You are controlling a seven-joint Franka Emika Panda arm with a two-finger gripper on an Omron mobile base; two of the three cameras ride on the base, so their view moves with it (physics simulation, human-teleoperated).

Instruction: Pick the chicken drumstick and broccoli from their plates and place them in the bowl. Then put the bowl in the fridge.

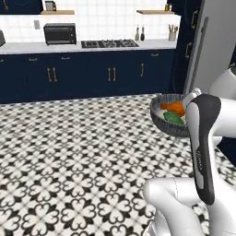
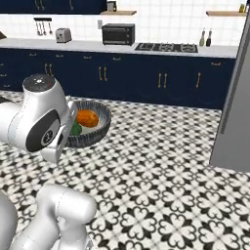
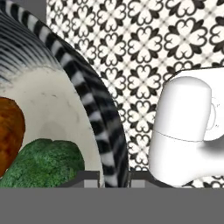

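1. Holding: hand clamped shut on rim of bowl, carried above patterned floor.
2. Chicken drumstick inside bowl.
3. Broccoli inside bowl, beside drumstick.
4. Fridge well apart from bowl.

Ribbed dark bowl with matt speckled interior; glossy roasted drumstick; rough-textured broccoli — floor of smooth patterned tile; brushed-steel fridge.

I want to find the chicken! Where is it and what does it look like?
Look above the black-and-white tiled floor for the ribbed grey bowl carried beside the white arm. The chicken drumstick lies inside, orange-brown, next to the green broccoli.
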